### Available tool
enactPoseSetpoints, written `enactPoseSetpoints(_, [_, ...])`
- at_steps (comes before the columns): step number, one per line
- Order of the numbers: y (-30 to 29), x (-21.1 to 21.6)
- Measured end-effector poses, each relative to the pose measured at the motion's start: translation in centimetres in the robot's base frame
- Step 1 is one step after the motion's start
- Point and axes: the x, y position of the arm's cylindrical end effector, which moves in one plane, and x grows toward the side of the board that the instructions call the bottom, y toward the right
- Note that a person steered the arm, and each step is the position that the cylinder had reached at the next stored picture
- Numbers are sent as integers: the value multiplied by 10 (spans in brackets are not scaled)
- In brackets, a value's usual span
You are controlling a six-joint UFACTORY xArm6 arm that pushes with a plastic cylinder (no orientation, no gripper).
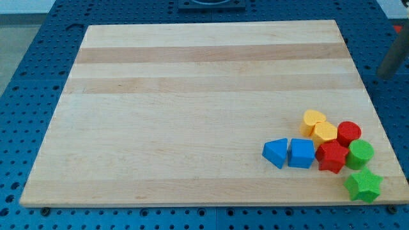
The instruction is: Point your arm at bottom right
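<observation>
My tip does not show clearly. A blurred grey streak at the view's right edge, off the board, may be part of my rod. The blocks cluster at the bottom right of the wooden board: a blue triangular block, a blue cube, a rounded yellow block, a yellow hexagonal block, a red cylinder, a red star-like block, a green cylinder and a green star. Nothing touches them.
The board lies on a blue perforated table. A dark fixture sits at the view's top beyond the board's far edge.
</observation>
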Motion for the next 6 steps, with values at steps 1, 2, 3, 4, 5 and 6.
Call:
enactPoseSetpoints(1, [1,39])
enactPoseSetpoints(2, [1,86])
enactPoseSetpoints(3, [1,131])
enactPoseSetpoints(4, [1,156])
enactPoseSetpoints(5, [-1,225])
enactPoseSetpoints(6, [-1,234])
